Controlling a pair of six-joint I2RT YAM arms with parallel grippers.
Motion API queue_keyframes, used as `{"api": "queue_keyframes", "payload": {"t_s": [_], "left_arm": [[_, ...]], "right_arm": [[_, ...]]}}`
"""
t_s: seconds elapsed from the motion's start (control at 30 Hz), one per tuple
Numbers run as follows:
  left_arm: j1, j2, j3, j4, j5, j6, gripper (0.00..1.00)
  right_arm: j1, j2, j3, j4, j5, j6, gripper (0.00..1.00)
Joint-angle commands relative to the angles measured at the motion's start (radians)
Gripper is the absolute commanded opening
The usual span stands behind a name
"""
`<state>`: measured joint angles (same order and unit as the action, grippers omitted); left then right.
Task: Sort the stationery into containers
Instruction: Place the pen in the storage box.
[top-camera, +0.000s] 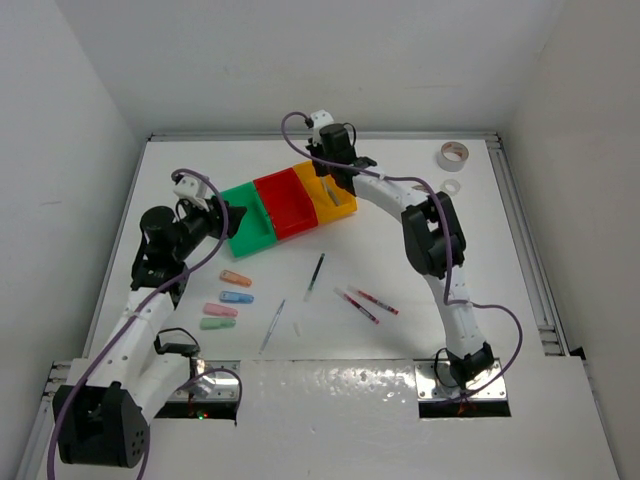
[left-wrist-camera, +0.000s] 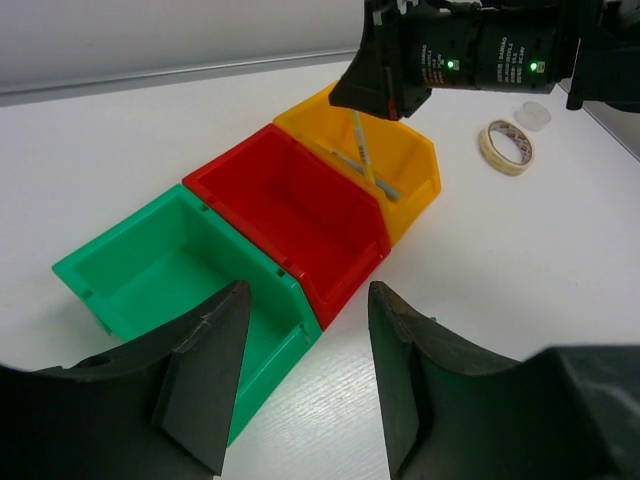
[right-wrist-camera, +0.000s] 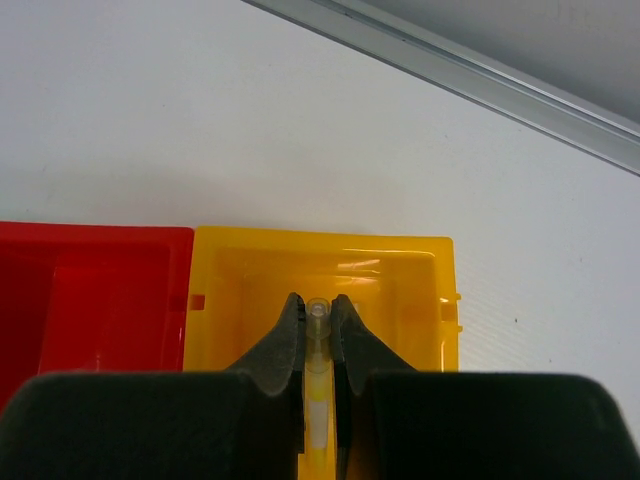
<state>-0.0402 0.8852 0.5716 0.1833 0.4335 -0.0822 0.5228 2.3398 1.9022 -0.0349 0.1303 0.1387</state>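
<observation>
A thin yellow pen (left-wrist-camera: 362, 150) stands tilted inside the yellow bin (left-wrist-camera: 415, 200), joined in 1 row with the red bin (left-wrist-camera: 290, 200) and green bin (left-wrist-camera: 150, 270).

Bright, even light; near-edge glare.

A white surface (top-camera: 330, 350) lies boxed in by plain pale walls on the left (top-camera: 60, 150), at the back (top-camera: 320, 60) and on the right (top-camera: 590, 120). A grey metal rail (top-camera: 420, 134) runs along its far edge, and more rails (top-camera: 525, 250) run down its right side. At the near edge sit two shiny metal plates (top-camera: 222, 395) (top-camera: 495, 395), with a glossy white panel (top-camera: 330, 400) between them.
</observation>
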Motion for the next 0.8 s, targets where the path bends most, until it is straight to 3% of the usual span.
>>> {"api": "queue_keyframes", "payload": {"t_s": [0.0,0.43,0.5,0.77], "left_arm": [[0.023,-0.005,0.004,0.048,-0.012,0.012,0.48],[0.040,0.004,-0.004,0.065,-0.019,0.009,0.48],[0.039,0.006,-0.003,0.071,-0.021,0.012,0.48],[0.040,0.009,-0.003,0.082,-0.018,0.010,0.48]], "right_arm": [[-0.003,0.036,-0.002,0.027,-0.009,0.007,0.05],[-0.006,0.035,-0.058,0.109,0.009,0.038,0.21],[-0.004,0.032,-0.064,0.112,0.015,0.044,0.30],[-0.006,-0.022,-0.103,0.153,0.015,0.052,0.34]]}}
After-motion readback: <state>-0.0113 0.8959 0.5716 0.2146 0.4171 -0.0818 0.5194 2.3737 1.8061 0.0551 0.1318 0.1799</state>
